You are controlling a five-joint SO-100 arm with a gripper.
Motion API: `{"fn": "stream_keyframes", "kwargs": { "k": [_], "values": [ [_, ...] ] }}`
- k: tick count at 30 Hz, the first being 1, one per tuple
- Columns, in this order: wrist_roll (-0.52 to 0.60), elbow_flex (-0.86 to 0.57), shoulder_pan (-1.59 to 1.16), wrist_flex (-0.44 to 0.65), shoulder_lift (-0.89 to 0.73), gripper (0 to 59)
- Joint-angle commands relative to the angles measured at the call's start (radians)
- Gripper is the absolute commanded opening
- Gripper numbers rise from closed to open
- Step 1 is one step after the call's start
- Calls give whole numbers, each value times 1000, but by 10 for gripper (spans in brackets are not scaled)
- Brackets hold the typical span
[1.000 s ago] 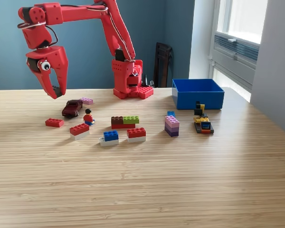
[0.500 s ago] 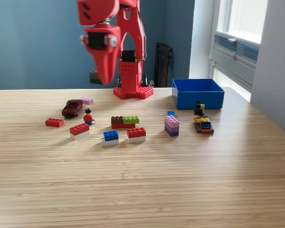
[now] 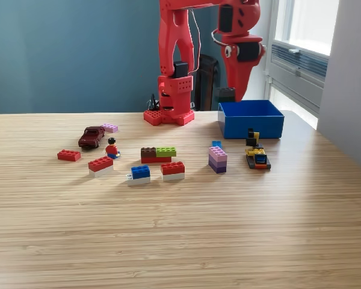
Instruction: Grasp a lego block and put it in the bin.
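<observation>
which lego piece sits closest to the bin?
The yellow-and-black lego vehicle, just in front of the blue bin; the purple-pink stack and the rest lie farther toward the exterior view's left.

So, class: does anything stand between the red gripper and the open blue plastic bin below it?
Only the dark lego brick in its grip does. The red gripper hangs above the low-walled blue plastic bin, with only open air below the brick.

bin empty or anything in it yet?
Cannot tell. The bin shows only blue walls from this low angle; its floor is hidden.
</observation>
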Motion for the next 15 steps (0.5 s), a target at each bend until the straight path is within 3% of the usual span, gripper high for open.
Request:
{"fn": "stream_keyframes", "kwargs": {
  "k": [1,15],
  "values": [
    [11,-32,-199,14,80,0],
    [-55,58,-512,-15,80,0]
  ]
}}
